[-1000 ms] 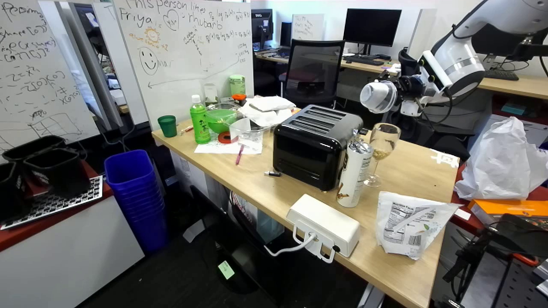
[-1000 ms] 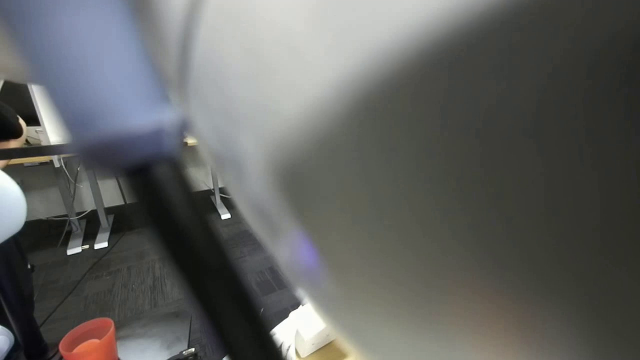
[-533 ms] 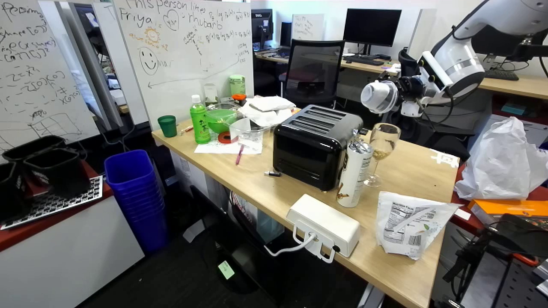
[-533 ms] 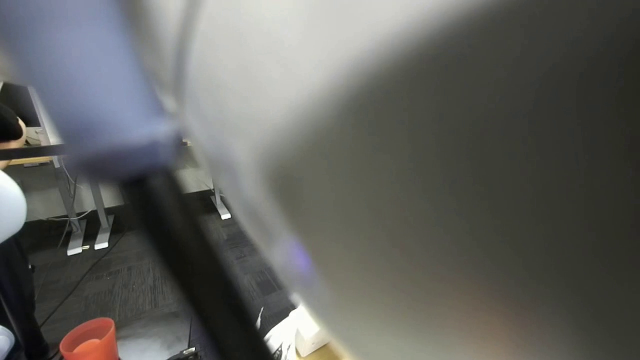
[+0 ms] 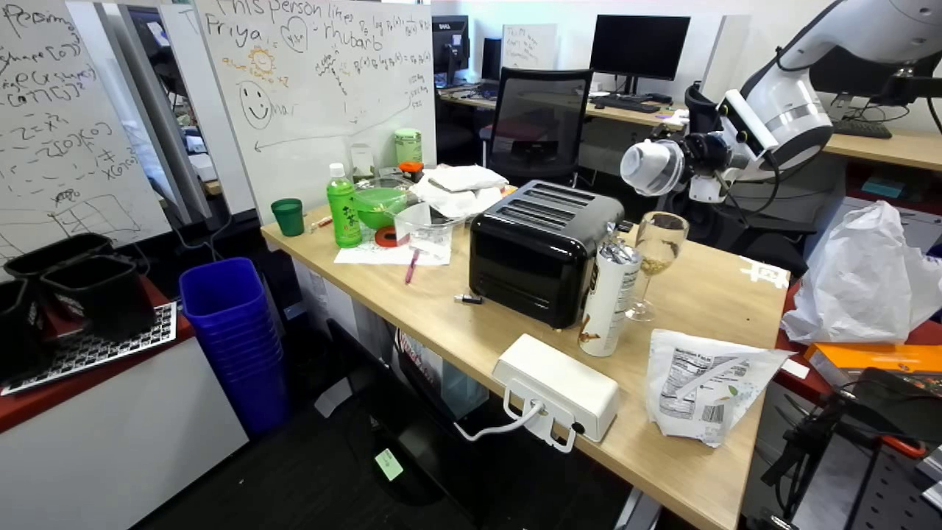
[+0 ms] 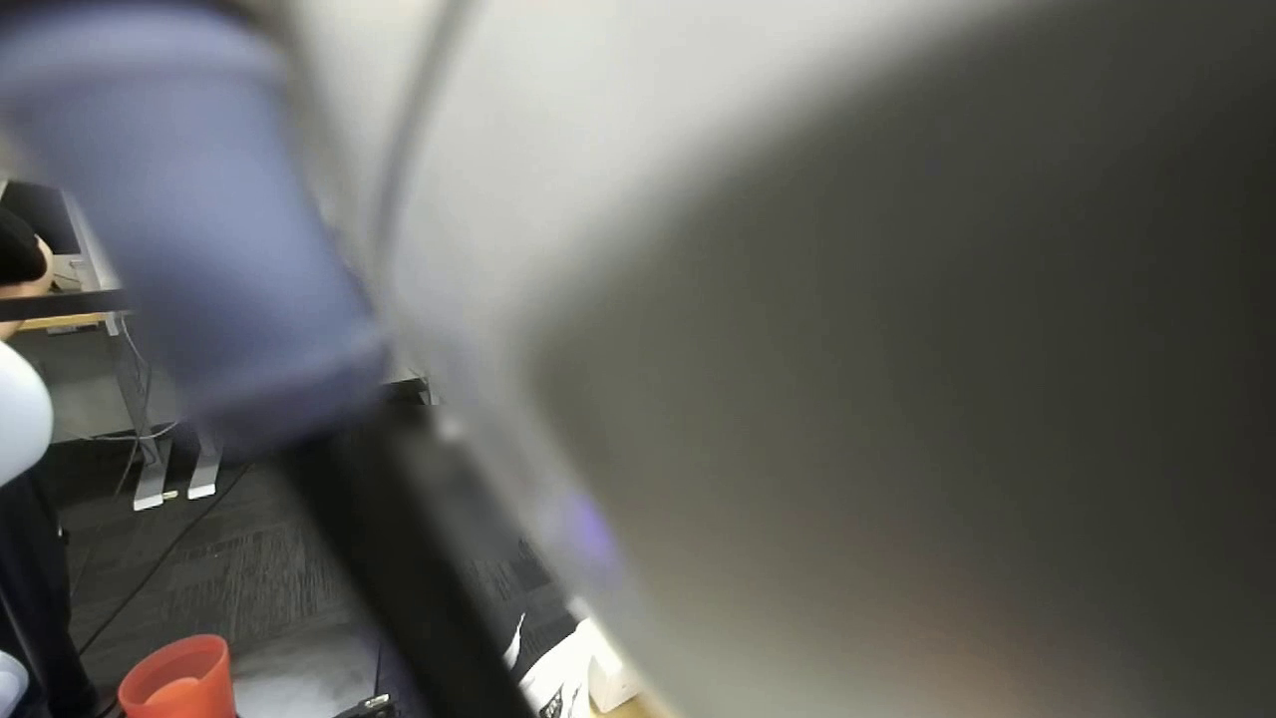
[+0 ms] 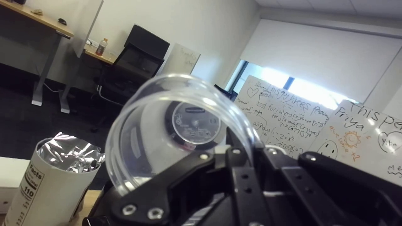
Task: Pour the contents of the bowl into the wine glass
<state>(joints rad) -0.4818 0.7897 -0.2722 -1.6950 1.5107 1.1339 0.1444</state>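
- Office bkgd, desk in front.
- Claw: pinched tight on wall of 1 bowl, tipped sideways, up off desk.
- Prob. near end of pour: grip firm, tap lightly, lift clear of wine glass before leveling.
- On desk: 1 wine glass, upright, pale bits inside; 1 can, 1 toaster, 1 pouch.

A shiny black toaster sits on a light brown wooden table, with a tall round white can just to its right. On the near side are a long white box and, right of it, a white bag with black print. At the far left stand a bright green bottle and a small dark green cup, and a tall stack of blue bins is left of the table.
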